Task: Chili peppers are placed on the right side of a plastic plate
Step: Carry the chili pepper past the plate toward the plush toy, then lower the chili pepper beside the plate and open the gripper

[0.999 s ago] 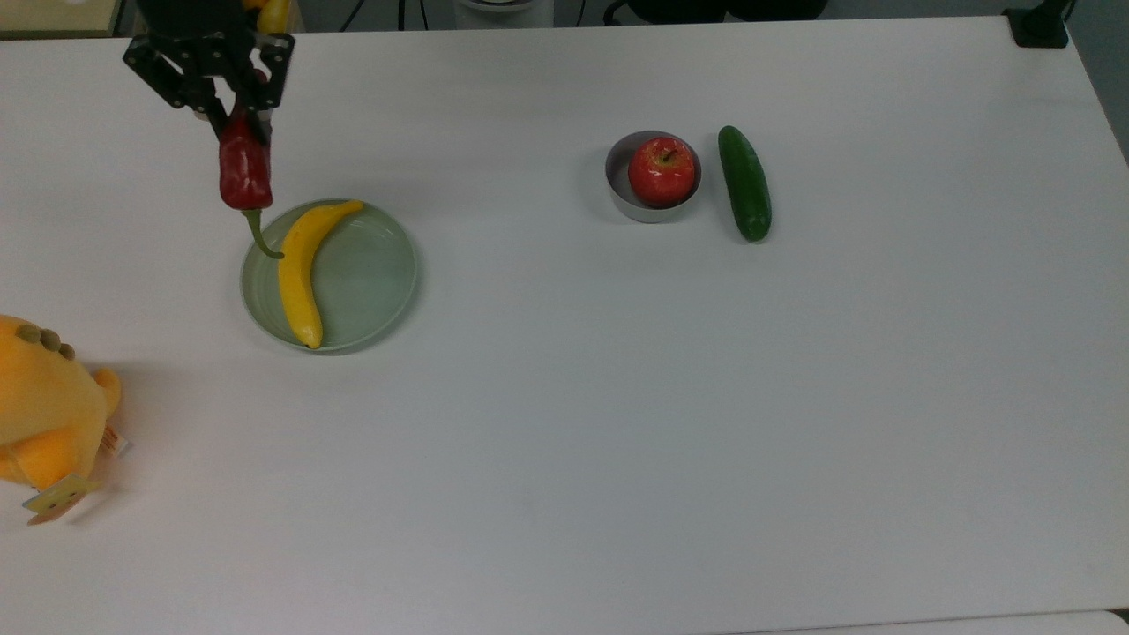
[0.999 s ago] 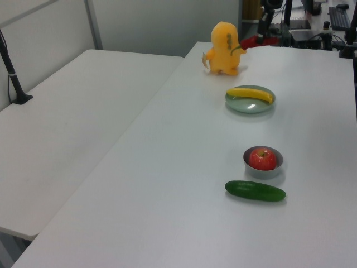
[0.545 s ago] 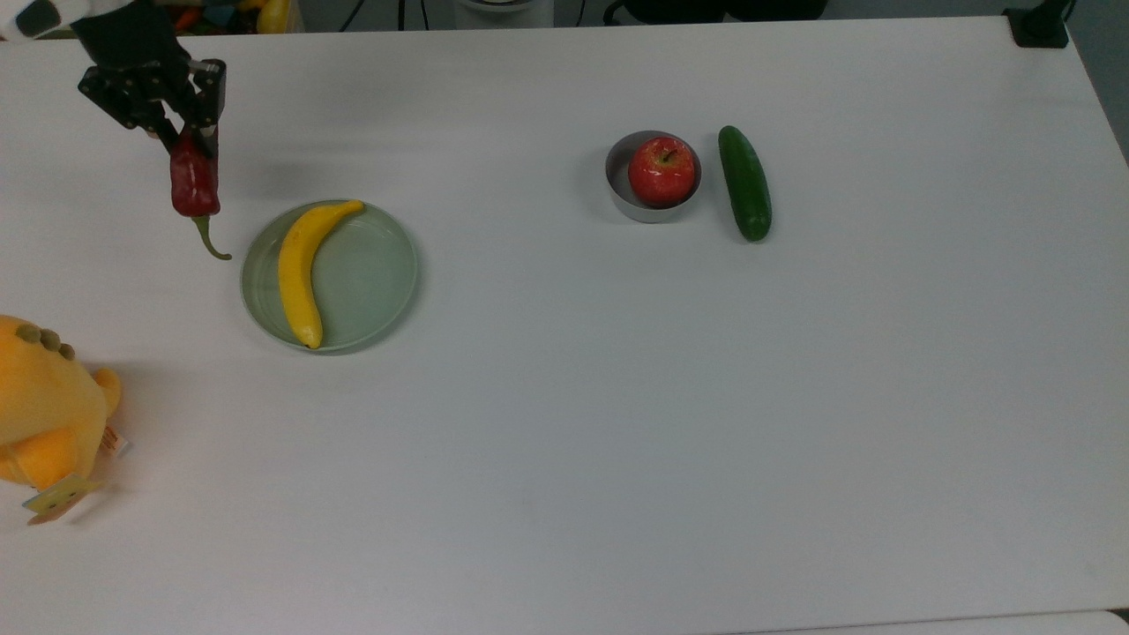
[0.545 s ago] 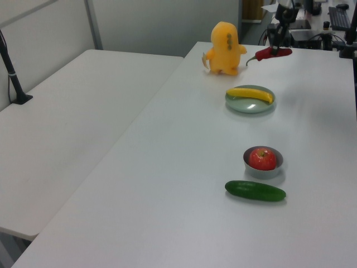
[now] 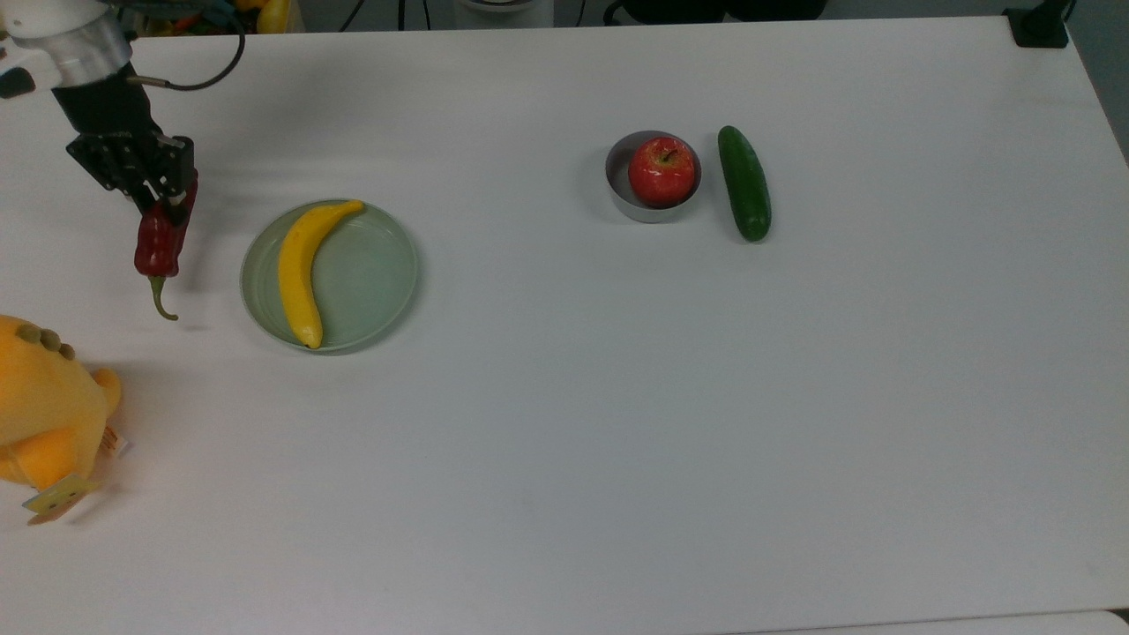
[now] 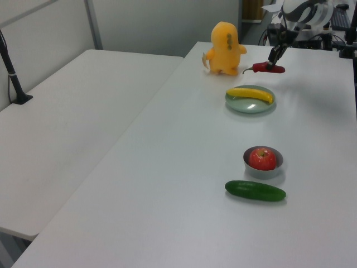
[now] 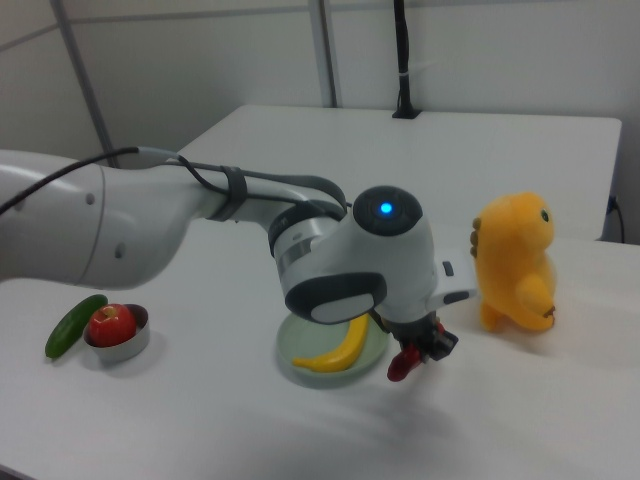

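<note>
While banana (image 5: 300,272) fills plate (image 5: 375,291), bowl (image 5: 622,198) holds apple (image 5: 661,170).

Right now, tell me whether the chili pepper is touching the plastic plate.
Apart. In the top view the chili pepper, held in the hand, hangs to the top view's left of the plastic plate, with bare table between.

The chili pepper (image 5: 159,242) has a glossy, wrinkled dark-red skin. Near it, the plate (image 5: 370,282) looks like smooth pale plastic with a soft shine, and the banana (image 5: 300,269) on the plate is smooth and slightly shiny. The table (image 5: 617,423) is matt white. The toy (image 5: 44,414) near the plate looks like soft plush cloth.
</note>
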{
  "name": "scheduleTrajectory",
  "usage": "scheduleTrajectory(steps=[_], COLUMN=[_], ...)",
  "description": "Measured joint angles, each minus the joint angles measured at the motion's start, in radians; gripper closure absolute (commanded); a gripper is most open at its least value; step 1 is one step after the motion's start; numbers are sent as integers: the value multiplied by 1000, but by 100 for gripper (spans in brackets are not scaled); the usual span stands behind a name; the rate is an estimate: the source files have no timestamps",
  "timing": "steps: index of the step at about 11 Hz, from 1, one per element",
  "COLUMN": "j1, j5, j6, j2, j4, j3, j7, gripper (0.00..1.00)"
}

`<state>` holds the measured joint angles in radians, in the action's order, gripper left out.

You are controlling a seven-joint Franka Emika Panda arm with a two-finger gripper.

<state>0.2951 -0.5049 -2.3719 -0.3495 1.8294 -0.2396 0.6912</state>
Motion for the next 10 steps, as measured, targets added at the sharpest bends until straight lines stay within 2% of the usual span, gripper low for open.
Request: scheduleTrajectory(steps=[1,2,4,5,6,10], j1=[-3,-13,-36,-42,-42,-53], j5=[-15,-20,-21,-21,-21,-21], j6=[-26,-45,-72,-74,-74,-74], j2=[-16,-30,-47,-48,-48,-47], j4=[8,10,11,11,11,7], j3=[4,5,6,6,6,6], j7=[8,9,10,10,12,19], gripper=[90,80,15,10,0,0])
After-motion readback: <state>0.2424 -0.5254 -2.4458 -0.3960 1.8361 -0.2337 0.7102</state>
